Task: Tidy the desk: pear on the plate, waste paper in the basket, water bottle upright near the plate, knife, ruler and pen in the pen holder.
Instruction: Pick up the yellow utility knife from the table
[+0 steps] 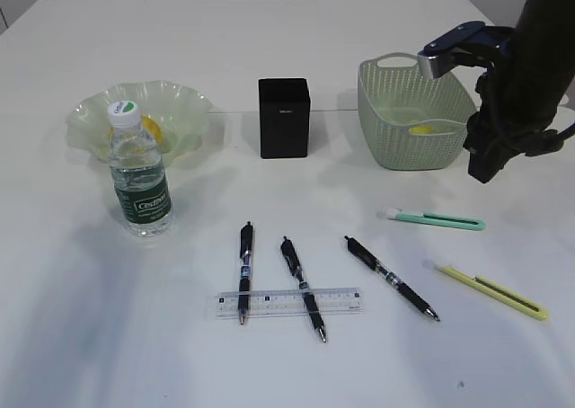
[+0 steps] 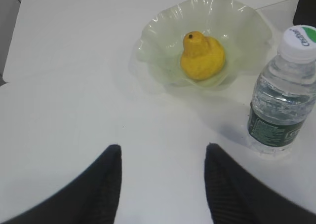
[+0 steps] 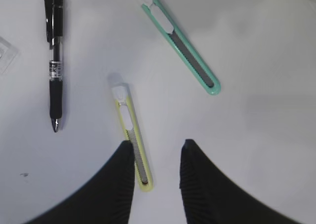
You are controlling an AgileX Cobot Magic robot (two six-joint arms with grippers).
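Pear (image 2: pixel 202 55) sits in the plate (image 2: pixel 158 36), water bottle (image 1: pixel 139 170) upright just beside it, so that end looks done. The left gripper (image 2: pixel 160 184) hangs spread and empty over bare desk (image 2: pixel 74 110) there. Right gripper (image 3: pixel 157 177) hovers part-open, holding nothing, over the yellow knife (image 3: pixel 130 135), likely lining up to pick it. Green knife (image 1: pixel 436 218), three pens (image 1: pixel 301 287) and ruler (image 1: pixel 289 302) lie loose; pen holder (image 1: pixel 284 118) stands behind them, beside the basket (image 1: pixel 415 111).
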